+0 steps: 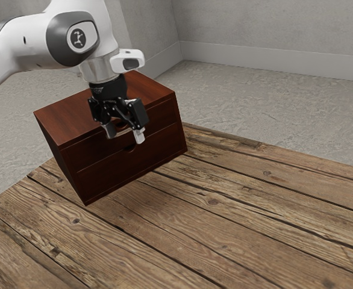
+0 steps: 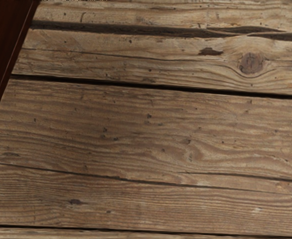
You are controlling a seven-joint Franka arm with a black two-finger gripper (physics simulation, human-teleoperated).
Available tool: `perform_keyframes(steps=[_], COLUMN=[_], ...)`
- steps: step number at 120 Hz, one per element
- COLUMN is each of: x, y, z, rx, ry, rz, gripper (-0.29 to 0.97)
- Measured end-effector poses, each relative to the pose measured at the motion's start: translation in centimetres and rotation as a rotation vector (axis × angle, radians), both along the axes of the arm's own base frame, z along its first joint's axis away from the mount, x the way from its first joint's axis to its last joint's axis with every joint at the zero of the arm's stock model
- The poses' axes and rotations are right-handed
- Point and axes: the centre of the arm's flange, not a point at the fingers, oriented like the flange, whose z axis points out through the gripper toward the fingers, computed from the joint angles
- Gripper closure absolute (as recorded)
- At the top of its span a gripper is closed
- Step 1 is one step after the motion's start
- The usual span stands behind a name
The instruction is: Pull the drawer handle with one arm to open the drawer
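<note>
Jaws: released, the two tips standing apart with an open gap between them.
Gripper (image 1: 125,136): left of centre in the exterior view, pointing down in front of the cabinet's face.
Handle (image 1: 129,147): a small light curved bar on the front, at the tips; whether anything touches it I cannot tell.
Drawer (image 1: 134,164): the upper front panel, left of centre, flush with the cabinet and not pulled out.
Cabinet (image 1: 68,117): dark red wood, in the left half of the exterior view; its edge (image 2: 1,45) shows in the upper left of the wrist view.
Table (image 1: 243,211): rough brown planks (image 2: 151,134) with knots and dark gaps.
Arm (image 1: 44,36): white, entering from the upper left.
Floor (image 1: 273,96): grey, upper right.
</note>
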Motion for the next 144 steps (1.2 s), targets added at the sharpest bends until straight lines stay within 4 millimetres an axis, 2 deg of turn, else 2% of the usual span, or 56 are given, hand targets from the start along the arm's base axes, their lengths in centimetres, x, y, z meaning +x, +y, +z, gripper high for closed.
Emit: perform_keyframes(steps=[36, 40, 45, 53, 58, 64, 86, 98, 103, 109, 116, 136, 144], x=[-0.1, -0.4, -1.3, -2.6, -3.0, -3.1, -0.9, 1.4, 2.0, 2.7, 3.5, 4.1, 4.1], y=[0.3, 0.3, 0.2, 0.2, 0.1, 0.2, 0.7, 0.8, 0.7, 0.1, -1.7, -1.7, -0.9], z=[0.3, 1.6, 4.9, 8.7, 9.8, 10.2, 8.2, 5.3, 4.7, 4.3, 3.6, 2.6, 2.6], rx=[-0.002, 0.002, 0.011, 0.024, 0.027, 0.029, 0.045, 0.057, 0.063, 0.077, 0.123, 0.126, 0.122], ry=[-0.011, -0.033, -0.093, -0.165, -0.185, -0.197, -0.204, -0.19, -0.2, -0.214, -0.211, -0.224, -0.229], rz=[-0.033, -0.037, -0.043, -0.048, -0.053, -0.055, -0.058, -0.072, -0.085, -0.107, -0.141, -0.117, -0.095], gripper=[0.0, 0.0, 0.0, 0.0, 0.0, 0.0, 0.0, 0.0, 0.0, 0.0, 0.0, 0.0, 0.0])
